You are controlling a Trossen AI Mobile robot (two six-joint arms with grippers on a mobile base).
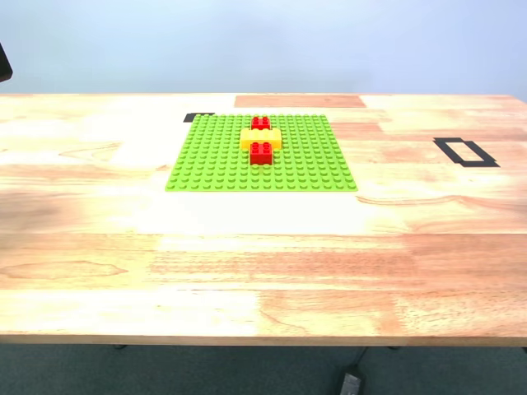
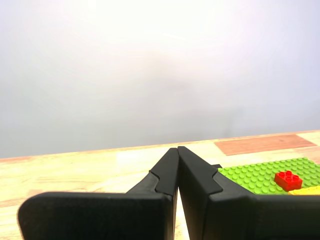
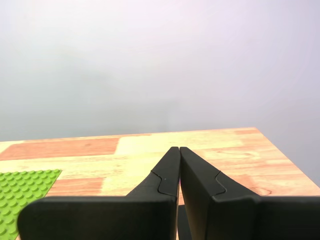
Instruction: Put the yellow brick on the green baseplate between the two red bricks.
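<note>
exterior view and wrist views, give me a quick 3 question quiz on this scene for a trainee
1. True or false: the yellow brick sits on the green baseplate between the two red bricks.
2. My first gripper is: A open, B shut on a brick, C shut and empty.
3. What is marked on the table at the exterior view's right?

Key: 1 true. 2 C. 3 a black tape rectangle.
</note>
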